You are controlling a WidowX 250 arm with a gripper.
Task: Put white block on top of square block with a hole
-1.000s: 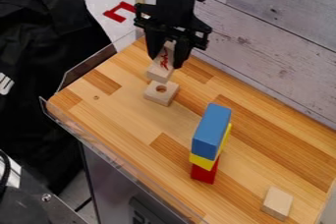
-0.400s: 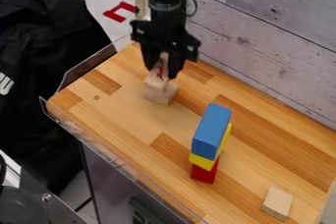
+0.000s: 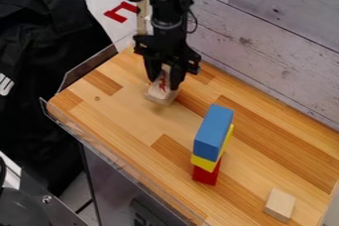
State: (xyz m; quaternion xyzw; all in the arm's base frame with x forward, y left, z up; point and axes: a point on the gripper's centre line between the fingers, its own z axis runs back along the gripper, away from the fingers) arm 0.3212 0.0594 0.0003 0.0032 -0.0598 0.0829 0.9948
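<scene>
Looks like placing step: end effector (image 3: 164, 83) grips white block (image 3: 160, 87) over square block (image 3: 158, 101), contact unclear. Next likely needs gentle seating, release, straight lift.

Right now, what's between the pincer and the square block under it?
The white block with red marks. The camera view shows the pincer holding it over the square block.

Square block's (image 3: 156, 99) hole hidden behind white block (image 3: 159, 87); arm (image 3: 169, 4) cut by top edge.
</scene>
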